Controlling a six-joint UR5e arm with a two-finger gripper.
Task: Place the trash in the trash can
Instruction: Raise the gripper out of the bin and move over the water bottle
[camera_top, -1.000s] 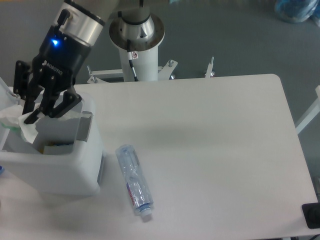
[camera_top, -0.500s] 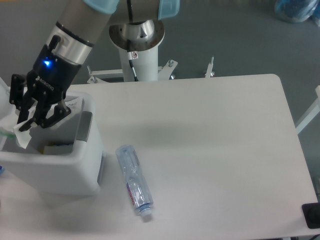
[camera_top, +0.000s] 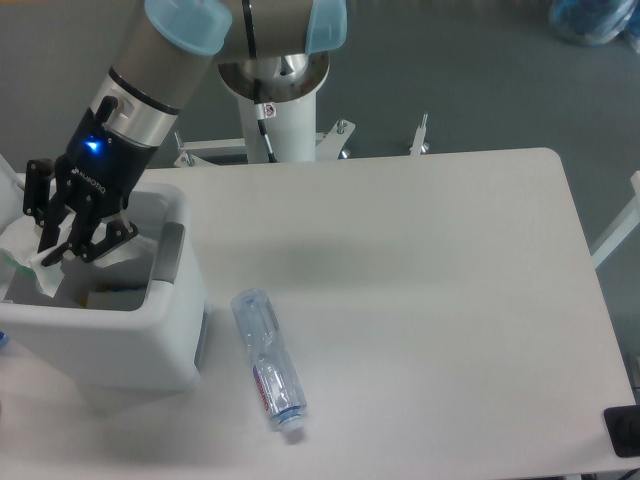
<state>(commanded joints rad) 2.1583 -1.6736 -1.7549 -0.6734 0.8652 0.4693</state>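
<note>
**Gripper over the open bin with the bag; bottle still on the table**

The gripper (camera_top: 62, 240) hangs above the open top of the trash can (camera_top: 120, 345), at the table's (camera_top: 420, 290) left edge. Its black fingers (camera_top: 100, 238) stand only a little apart, and a pale, crumpled piece of the plastic bag (camera_top: 45, 275) sits at their tips, just over the bin's left rim; whether the fingers actually pinch it or it merely rests against them cannot be told from this view. A second ago the gripper was further right and a bigger white fold of the bag showed between the fingers; since then it has shifted left and slightly down, and in the last half second it has hardly moved, sinking only a touch. Less of the bag shows now.

The plastic water bottle (camera_top: 269, 362) lies on its side on the table just right of the bin, cap (camera_top: 291, 434) toward the near edge, exactly where it lay in both earlier frames.
</note>
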